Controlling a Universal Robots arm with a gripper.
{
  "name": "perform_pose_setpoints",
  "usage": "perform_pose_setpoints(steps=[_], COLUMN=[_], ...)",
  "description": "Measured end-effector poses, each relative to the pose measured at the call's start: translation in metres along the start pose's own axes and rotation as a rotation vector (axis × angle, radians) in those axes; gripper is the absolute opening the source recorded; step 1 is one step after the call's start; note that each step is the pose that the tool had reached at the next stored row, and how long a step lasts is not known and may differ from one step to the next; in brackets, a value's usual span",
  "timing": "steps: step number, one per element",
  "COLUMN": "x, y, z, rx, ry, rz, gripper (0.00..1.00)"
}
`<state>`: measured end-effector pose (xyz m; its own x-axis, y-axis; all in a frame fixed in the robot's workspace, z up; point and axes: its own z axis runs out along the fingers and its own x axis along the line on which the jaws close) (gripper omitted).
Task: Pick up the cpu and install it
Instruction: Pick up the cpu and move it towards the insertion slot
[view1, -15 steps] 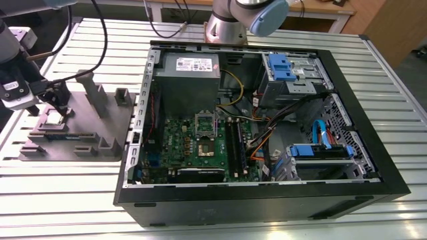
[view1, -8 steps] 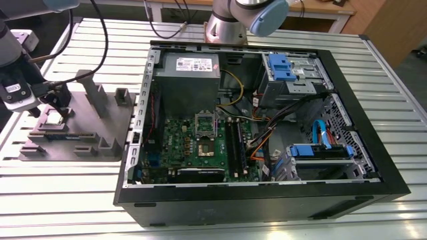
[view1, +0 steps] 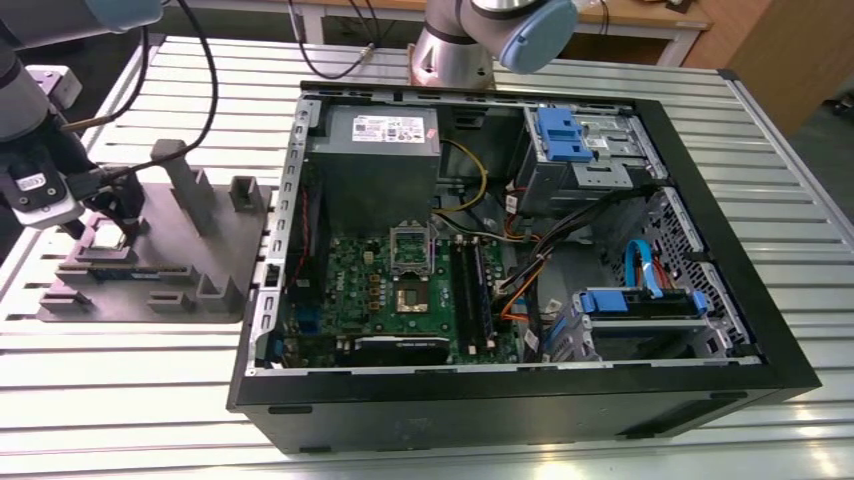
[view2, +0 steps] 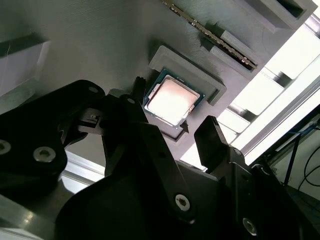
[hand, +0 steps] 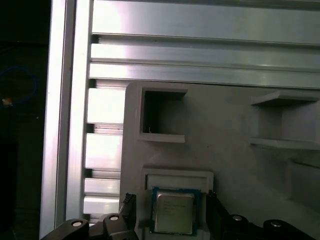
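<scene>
Across a ribbed aluminium counter (view1: 134, 400), with wooden furniture (view1: 767, 50) behind it, an open computer case (view1: 534, 410) lies on its side. Its green motherboard (view1: 354, 285) and metal-framed socket (view1: 411, 295) face up, well apart from the end effector (view1: 100, 228). The end effector hangs low over a grey moulded tray (view1: 220, 240) that sits beside the case, toward the exterior view's left. In both wrist views the cpu (hand: 173, 212) lies flat in a shallow square recess of that tray, silvery top up, directly between the black fingers (view2: 212, 140). The end effector is spread, with one finger on either side of the chip; whether they touch its edges cannot be told.
</scene>
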<state>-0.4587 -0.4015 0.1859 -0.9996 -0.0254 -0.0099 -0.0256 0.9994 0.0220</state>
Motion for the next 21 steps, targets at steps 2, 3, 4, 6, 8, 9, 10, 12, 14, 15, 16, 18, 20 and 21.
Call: perform_pose_setpoints(steps=[2, 3, 4, 6, 8, 9, 10, 12, 14, 15, 16, 18, 20, 21], x=[0.0000, -0.0001, 0.0000, 0.0001, 0.0000, 0.0001, 0.0001, 0.0001, 0.0001, 0.0001, 0.0001, 0.0000, 0.0001, 0.0002], y=[0.0000, 0.0000, -0.0001, -0.0001, -0.0001, -0.0001, -0.0001, -0.0001, -0.0001, -0.0001, 0.0000, 0.0000, -0.0001, -0.0005], z=[0.0010, 0.0017, 0.0023, 0.0032, 0.0039, 0.0042, 0.0043, 0.0044, 0.0038, 0.0030, 0.0019, 0.0007, 0.0007, 0.0007], rx=[0.0000, 0.0005, 0.0011, 0.0013, 0.0013, 0.0012, 0.0012, 0.0015, 0.0018, 0.0019, 0.0021, 0.0025, 0.0027, 0.0028], ry=[-0.0001, -0.0004, -0.0003, -0.0004, -0.0005, -0.0009, -0.0010, -0.0011, -0.0010, -0.0009, -0.0009, -0.0012, -0.0010, -0.0010], rz=[0.001, 0.002, 0.003, 0.008, 0.014, 0.017, 0.017, 0.017, 0.017, 0.017, 0.017, 0.017, 0.019, 0.020], gripper=[0.66, 0.66, 0.66, 0.66, 0.66, 0.66, 0.66, 0.66, 0.66, 0.66, 0.66, 0.66, 0.66, 0.66])
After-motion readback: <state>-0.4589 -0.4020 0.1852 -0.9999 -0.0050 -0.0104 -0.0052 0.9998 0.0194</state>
